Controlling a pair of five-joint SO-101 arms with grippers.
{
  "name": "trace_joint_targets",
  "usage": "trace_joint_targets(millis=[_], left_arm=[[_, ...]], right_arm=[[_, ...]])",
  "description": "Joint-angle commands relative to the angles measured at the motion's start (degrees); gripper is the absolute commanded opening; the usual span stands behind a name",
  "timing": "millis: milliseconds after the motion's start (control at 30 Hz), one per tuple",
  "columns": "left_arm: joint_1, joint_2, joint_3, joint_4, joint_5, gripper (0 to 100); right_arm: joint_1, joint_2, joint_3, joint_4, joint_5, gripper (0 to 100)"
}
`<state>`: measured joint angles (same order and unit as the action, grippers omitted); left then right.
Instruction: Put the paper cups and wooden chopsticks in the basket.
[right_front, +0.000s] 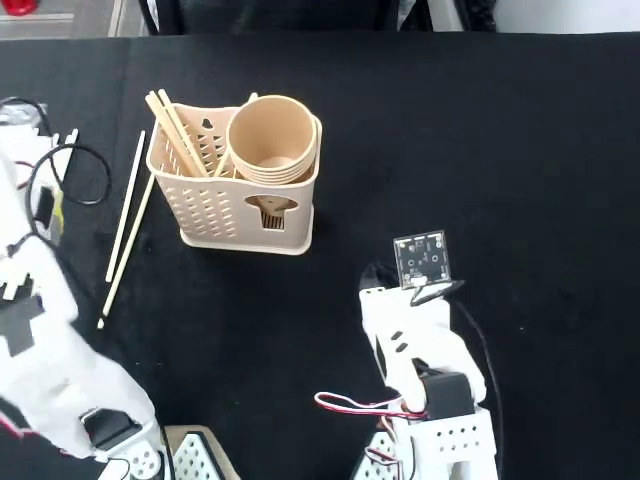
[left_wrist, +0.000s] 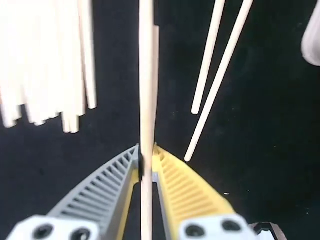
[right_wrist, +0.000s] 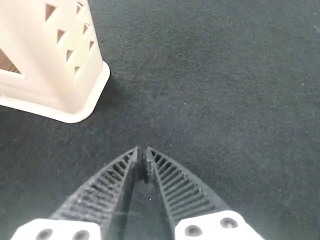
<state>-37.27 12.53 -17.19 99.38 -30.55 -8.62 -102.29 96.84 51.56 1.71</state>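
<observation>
The beige basket (right_front: 215, 215) stands on the black table and holds a stack of paper cups (right_front: 272, 138) and several wooden chopsticks (right_front: 178, 135). Two more chopsticks (right_front: 125, 232) lie on the cloth just left of it; in the left wrist view these loose chopsticks (left_wrist: 216, 75) lie beside my left gripper (left_wrist: 146, 152). That gripper is shut on two wooden chopsticks (left_wrist: 146, 85), which run straight out past the fingertips. My right gripper (right_wrist: 141, 155) is shut on nothing, low over bare cloth near the basket's corner (right_wrist: 65, 95).
The left arm's white body (right_front: 50, 350) fills the table's left edge, with black cables (right_front: 65, 175) beside it. The right arm (right_front: 420, 345) sits at the front centre. Pale blurred sticks (left_wrist: 45, 65) lie beside the held chopsticks.
</observation>
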Motion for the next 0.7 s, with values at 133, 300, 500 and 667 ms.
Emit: trace_joint_targets(millis=[133, 300, 500, 667], left_arm=[[0.0, -27.4, 12.8, -11.3, 2.1, 3], [1.4, -42.3, 22.3, -26.1, 7.2, 3], [6.3, -56.5, 30.2, -35.3, 16.4, 3], [9.3, -67.3, 35.5, -40.8, 27.3, 3]], right_arm=[[-0.2, -0.5, 0.0, 0.1, 0.7, 1.4], [-0.2, -0.5, 0.0, 0.1, 0.7, 1.4], [1.0, -0.6, 0.0, 0.1, 0.7, 1.5], [1.0, -0.6, 0.0, 0.1, 0.7, 1.5]])
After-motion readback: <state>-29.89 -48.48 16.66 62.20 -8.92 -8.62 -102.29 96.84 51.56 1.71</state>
